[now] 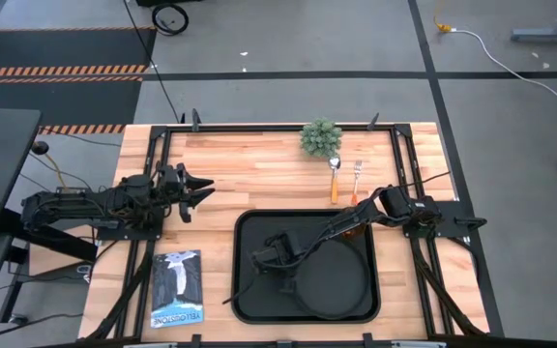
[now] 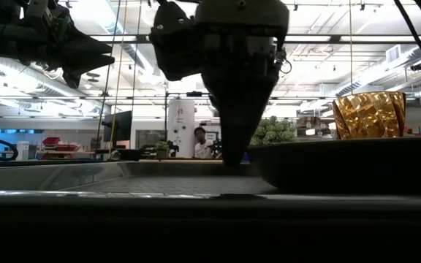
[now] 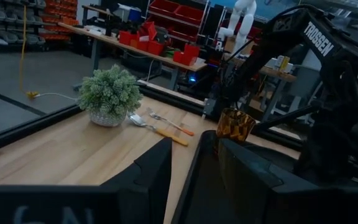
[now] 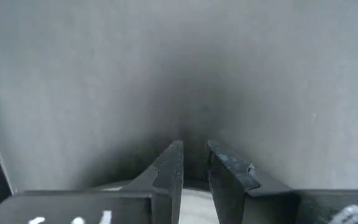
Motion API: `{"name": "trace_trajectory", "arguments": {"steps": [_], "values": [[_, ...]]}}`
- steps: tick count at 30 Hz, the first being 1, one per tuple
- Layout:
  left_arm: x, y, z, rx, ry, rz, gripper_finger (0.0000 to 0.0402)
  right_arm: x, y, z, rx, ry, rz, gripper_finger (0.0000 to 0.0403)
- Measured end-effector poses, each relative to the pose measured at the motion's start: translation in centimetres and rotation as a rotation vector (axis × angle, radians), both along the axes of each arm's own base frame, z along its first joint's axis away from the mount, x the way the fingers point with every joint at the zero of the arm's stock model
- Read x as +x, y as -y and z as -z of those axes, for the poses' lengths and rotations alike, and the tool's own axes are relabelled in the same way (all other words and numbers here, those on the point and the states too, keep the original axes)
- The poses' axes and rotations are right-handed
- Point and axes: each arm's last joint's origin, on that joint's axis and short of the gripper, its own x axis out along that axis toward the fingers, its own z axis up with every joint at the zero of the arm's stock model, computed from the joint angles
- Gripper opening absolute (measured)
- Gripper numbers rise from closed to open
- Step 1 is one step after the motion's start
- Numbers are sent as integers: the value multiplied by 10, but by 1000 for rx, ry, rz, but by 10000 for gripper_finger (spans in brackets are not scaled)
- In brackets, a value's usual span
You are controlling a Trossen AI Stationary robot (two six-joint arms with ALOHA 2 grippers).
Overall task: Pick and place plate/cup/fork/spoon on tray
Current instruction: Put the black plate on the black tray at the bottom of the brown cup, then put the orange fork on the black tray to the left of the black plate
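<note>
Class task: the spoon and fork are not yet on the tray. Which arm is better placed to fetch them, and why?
Right, probably. The left gripper hangs open and free, while the right gripper is down inside the tray beside the plate. The spoon and fork lie nearer the right arm's base, though.

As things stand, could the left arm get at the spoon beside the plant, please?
Probably yes: the left gripper hovers open over bare wood, and nothing stands between it and the spoon. The plant sits close behind the spoon and the fork lies right beside it, so space is tight.
</note>
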Motion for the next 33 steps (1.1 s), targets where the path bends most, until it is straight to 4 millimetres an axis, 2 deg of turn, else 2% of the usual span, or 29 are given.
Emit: {"name": "trace_trajectory", "arguments": {"steps": [5,9,12,15,19,22,27,33], "values": [[0,0,0,3,0,0,141,-1,1,-1,-14,-4,6,77],[0,0,0,4,-1,2,141,1,9,-13,-66,58,32,77],[0,0,0,4,-4,3,141,2,25,-25,-128,92,102,77],[0,0,1,5,-8,3,141,-5,51,-37,-226,46,246,77],[0,0,3,8,-34,3,141,-23,85,-55,-358,-31,402,77],[0,0,5,13,-54,4,141,-38,100,-63,-367,-46,448,71],[0,0,7,26,-79,5,141,-71,123,-61,-344,-40,526,53],[0,0,7,46,-83,5,141,-116,155,-55,-307,-37,701,39]]}}
